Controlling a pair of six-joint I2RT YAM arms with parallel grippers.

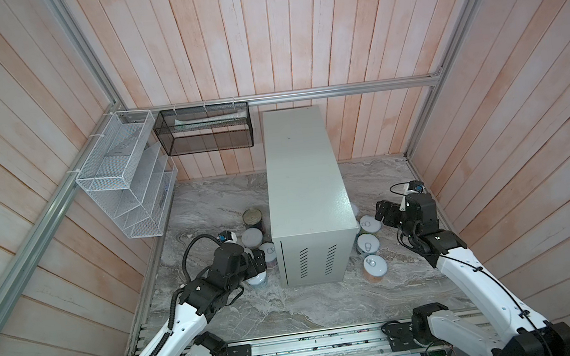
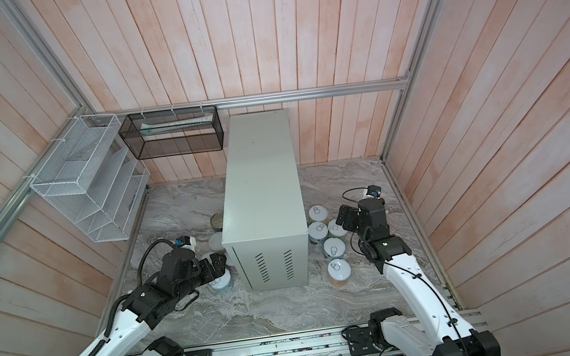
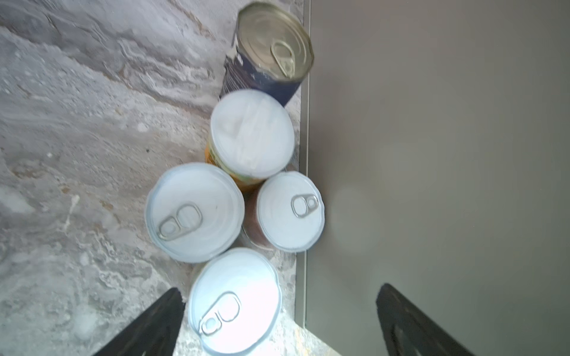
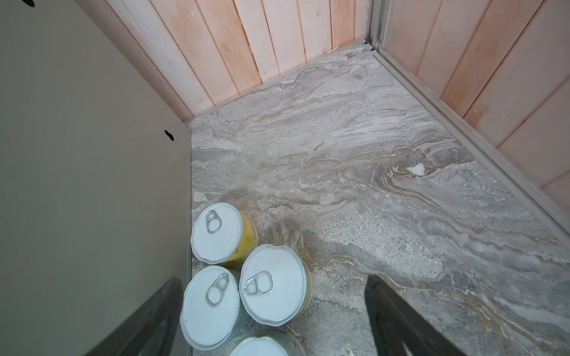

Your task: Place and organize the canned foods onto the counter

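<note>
Up on the back rail, a black mesh basket point(image 1: 204, 137) holds a long, pale, flat item that I cannot identify. The white wire basket point(image 1: 123, 182) on the side wall has slanted dividers, and its contents cannot be made out.

Down on the marble-patterned bench point(image 1: 240, 312) stands the grey-green metal box point(image 1: 301, 169). Its long axis runs from front to back and its vent-slit end faces the arms.

The canned foods all stand upright on the bench, lids and pull-tabs up, in two clusters against the box's long sides. On its left side the taller dark-blue tin point(image 3: 274, 40) stands farthest from the arm, with four small tins point(image 3: 194, 212) packed nearer. On its right side a top view shows five small tins point(image 2: 334, 247) close together.

The left end effector point(image 3: 279, 292) is spread wide and holds nothing. The nearest tin point(image 3: 234, 302) lies between its fingers, with one finger just beside the lid; whether they touch I cannot tell.

The right end effector point(image 4: 273, 282) is also spread wide and empty. It hovers above the right cluster, and several lids show between its fingers in the wrist view.
</note>
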